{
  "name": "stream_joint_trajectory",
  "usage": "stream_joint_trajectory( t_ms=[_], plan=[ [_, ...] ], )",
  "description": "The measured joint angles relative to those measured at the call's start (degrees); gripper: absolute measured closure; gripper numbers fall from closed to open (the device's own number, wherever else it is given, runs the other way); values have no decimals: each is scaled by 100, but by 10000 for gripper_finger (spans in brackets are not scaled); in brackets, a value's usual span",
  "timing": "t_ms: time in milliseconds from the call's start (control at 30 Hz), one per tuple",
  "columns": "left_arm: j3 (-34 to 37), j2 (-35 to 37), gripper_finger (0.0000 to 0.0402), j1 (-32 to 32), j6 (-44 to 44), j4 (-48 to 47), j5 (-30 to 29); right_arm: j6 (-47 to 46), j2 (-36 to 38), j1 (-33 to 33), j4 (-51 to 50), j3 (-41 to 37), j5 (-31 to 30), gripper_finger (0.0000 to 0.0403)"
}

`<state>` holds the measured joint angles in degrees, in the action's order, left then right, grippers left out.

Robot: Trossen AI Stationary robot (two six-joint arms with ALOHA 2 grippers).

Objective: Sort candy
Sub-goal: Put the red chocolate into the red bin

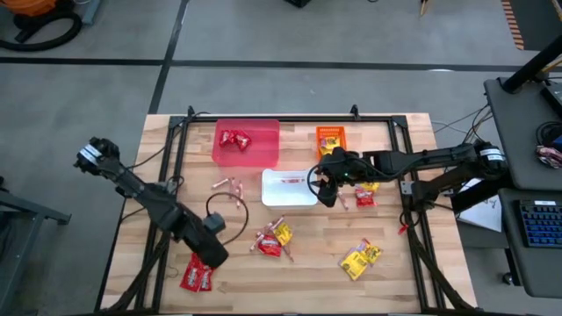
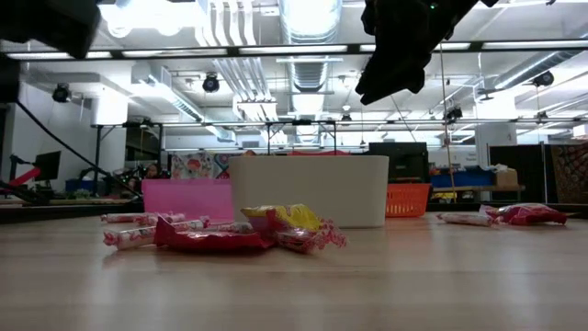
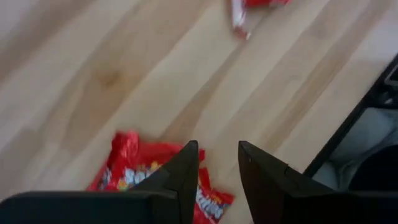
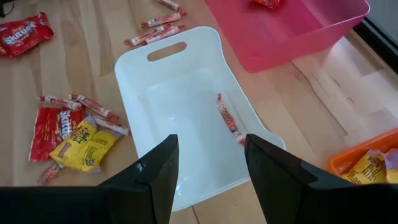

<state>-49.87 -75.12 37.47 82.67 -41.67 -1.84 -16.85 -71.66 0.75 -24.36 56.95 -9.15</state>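
Observation:
My left gripper (image 1: 211,256) hovers open over two shiny red packets (image 1: 198,276) near the table's near left; they also show in the left wrist view (image 3: 134,171) under its fingers (image 3: 180,174). My right gripper (image 1: 323,181) hangs open and empty above the right end of the white bin (image 1: 290,198). One red-and-white stick (image 4: 229,118) lies in the white bin (image 4: 155,87). The pink bin (image 1: 263,154) holds red packets (image 1: 234,139). The orange bin (image 1: 331,130) holds yellow-orange packets (image 1: 331,142).
Loose candy lies on the wood. There are sticks (image 1: 228,186) left of the white bin, a mixed pile (image 1: 274,239) at the middle, yellow packets (image 1: 362,257) at the near right, and red and yellow packets (image 1: 364,195) under the right arm. A black frame (image 1: 413,219) borders the table.

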Motion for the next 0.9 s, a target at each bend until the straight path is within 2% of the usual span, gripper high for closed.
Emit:
stream_joint_trajectory(
  t_ms=[167, 400, 900],
  plan=[
    [-14, -401, 265, 242, 350, -2, 182, 38, 0, 0, 123, 0, 3, 227],
    [-26, -939, 215, 300, 377, -58, 301, 57, 0, 0, 129, 0, 6, 227],
    [-41, -1677, 211, 420, 744, -316, 539, 57, 0, 0, 284, 0, 7, 227]
  ],
)
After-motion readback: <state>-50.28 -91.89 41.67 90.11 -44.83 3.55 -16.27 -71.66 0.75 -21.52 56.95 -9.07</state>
